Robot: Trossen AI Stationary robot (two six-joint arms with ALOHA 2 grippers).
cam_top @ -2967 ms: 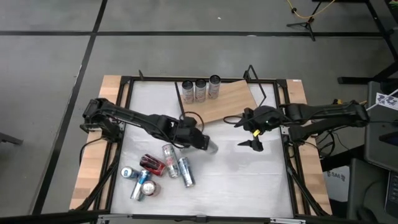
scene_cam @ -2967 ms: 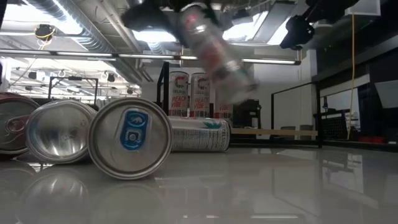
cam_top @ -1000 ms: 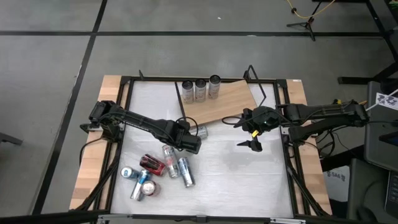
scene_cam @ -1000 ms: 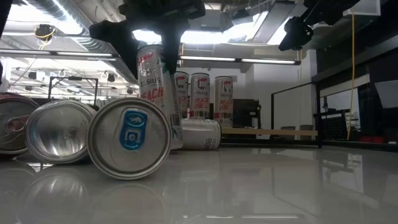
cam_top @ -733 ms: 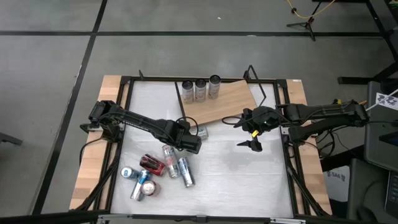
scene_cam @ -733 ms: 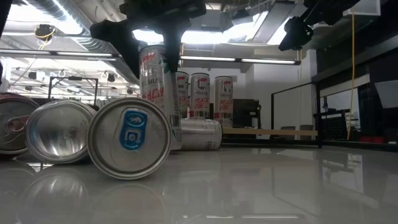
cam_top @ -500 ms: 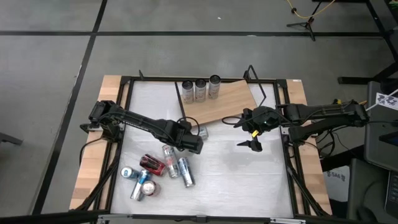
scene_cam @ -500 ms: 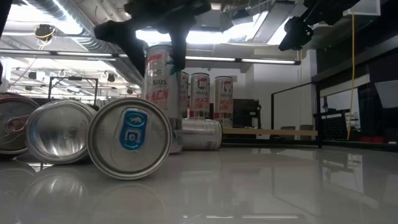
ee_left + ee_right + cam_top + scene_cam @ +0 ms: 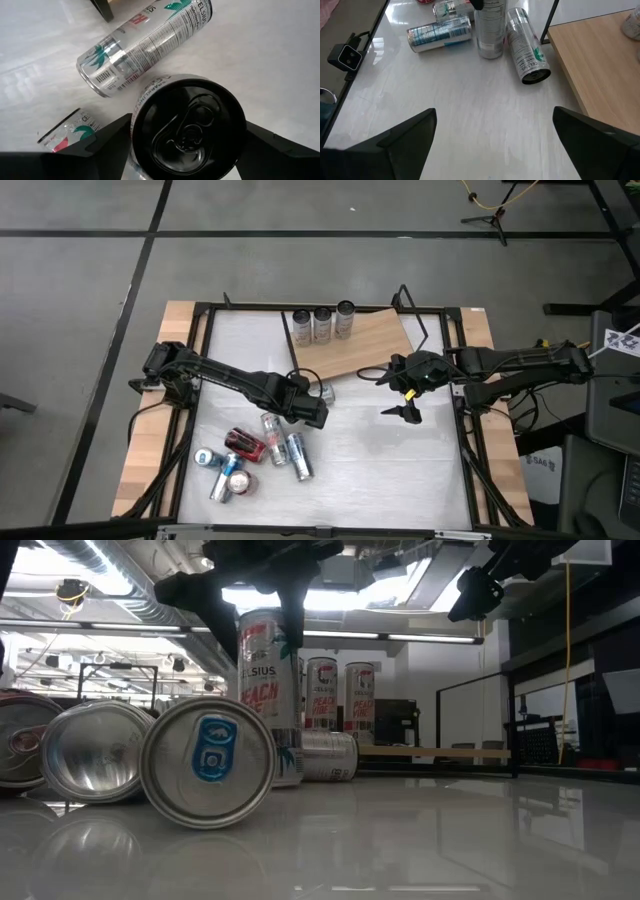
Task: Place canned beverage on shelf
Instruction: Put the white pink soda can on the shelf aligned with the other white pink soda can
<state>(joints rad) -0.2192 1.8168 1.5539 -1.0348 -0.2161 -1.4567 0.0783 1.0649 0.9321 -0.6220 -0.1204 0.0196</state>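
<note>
- White tabletop [image 9: 380, 460] carries everything: loose cans [image 9: 245, 460] lying in a heap near my left arm, wooden shelf [image 9: 370, 340] at the far edge.
- Three cans [image 9: 322, 323] already upright on the shelf.
- Left gripper [image 9: 308, 405] has opened around a peach can [image 9: 268, 680], fingers either side of its top.
- Change: a second ago that can hung tilted; now it's near vertical, standing on the table, just short of the shelf's near corner.
- One silver can [image 9: 526, 47] lies on its side just beside it.
- Means the can is ready for an upright placement; my guess is lift and carry onto the board next.
- Right gripper [image 9: 408, 402] waits by the shelf's right side, jaws wide apart, empty.
</note>
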